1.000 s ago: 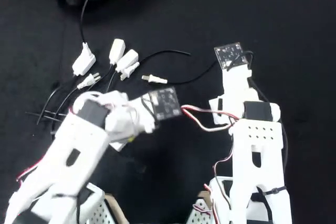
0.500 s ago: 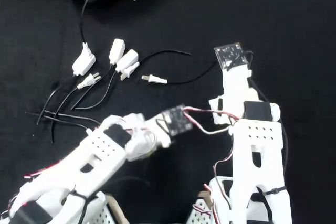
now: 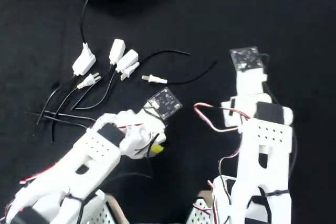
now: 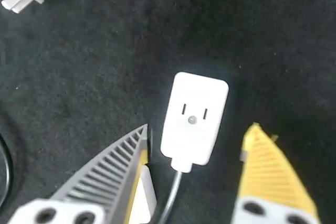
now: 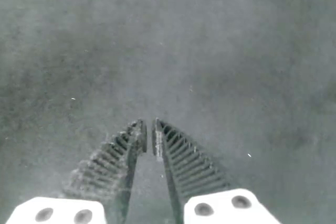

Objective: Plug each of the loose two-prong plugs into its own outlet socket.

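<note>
Your left gripper (image 4: 199, 126) gapes astride 1 outlet socket (image 4: 194, 115), likely to steady it; your right gripper (image 5: 148, 125) hangs pinched, empty.

— Overhead: even light falls from above on the black table (image 3: 294, 19); the white left arm (image 3: 89, 156) and right arm (image 3: 262, 145) burn bright, shadows faint.

— At the left wrist: the outlet socket (image 4: 194, 116) glares against dark cloth. The right wrist view is paler, flatter.
</note>
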Available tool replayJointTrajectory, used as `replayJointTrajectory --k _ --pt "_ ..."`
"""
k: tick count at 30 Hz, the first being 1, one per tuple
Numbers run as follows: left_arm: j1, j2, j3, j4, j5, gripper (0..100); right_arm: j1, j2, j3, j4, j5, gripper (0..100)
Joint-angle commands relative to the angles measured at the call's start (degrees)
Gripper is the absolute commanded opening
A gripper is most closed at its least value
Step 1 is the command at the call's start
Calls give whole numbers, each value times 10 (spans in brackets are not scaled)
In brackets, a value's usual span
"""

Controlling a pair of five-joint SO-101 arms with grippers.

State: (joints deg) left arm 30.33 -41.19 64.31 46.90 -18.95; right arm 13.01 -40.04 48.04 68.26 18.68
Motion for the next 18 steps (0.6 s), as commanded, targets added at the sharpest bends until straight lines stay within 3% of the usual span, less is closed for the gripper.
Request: replayJointTrajectory --k 1,6,12,18 --pt "51 -80 36 10 -44 167 28 -15 -51 4 4 28" --pt "95 -158 109 -18 -84 80 28 -15 -50 4 5 28" --pt "38 -145 133 -104 -93 81 27 -15 -49 4 4 28" --pt "38 -66 109 -135 -109 77 27 -15 -49 4 4 28"
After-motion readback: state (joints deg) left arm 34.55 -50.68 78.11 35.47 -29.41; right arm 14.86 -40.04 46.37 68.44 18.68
